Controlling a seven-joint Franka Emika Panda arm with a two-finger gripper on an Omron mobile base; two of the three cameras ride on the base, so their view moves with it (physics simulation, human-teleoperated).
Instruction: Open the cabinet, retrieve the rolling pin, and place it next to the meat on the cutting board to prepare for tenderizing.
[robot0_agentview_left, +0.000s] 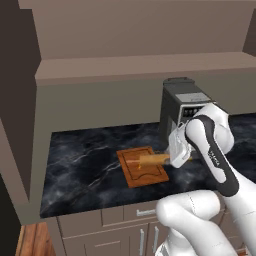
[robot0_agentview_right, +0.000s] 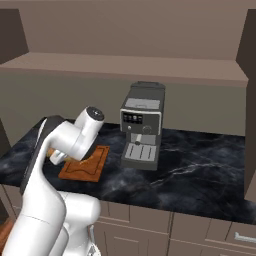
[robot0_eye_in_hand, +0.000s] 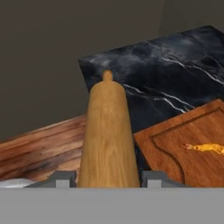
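Rolling pin carried in over the cutting board

The rolling pin (robot0_eye_in_hand: 108, 140) is held between the fingers of the gripper (robot0_eye_in_hand: 108, 180), which is closed on its barrel, and it is seen hanging just above the cutting board (robot0_agentview_left: 142, 172), reaching from the board's right edge past its middle. The meat (robot0_eye_in_hand: 209, 148) lies on the board, apart from the pin. For a good placement, the pin should be lowered level until it is borne by the board beside the meat, not on it, and released only once it is steady, since a cylinder is likely to roll. The arm is bent sharply over the tabletop (robot0_agentview_left: 80, 165), the wrist turned toward the board; a coffee machine (robot0_agentview_right: 142, 125) stands behind the board.
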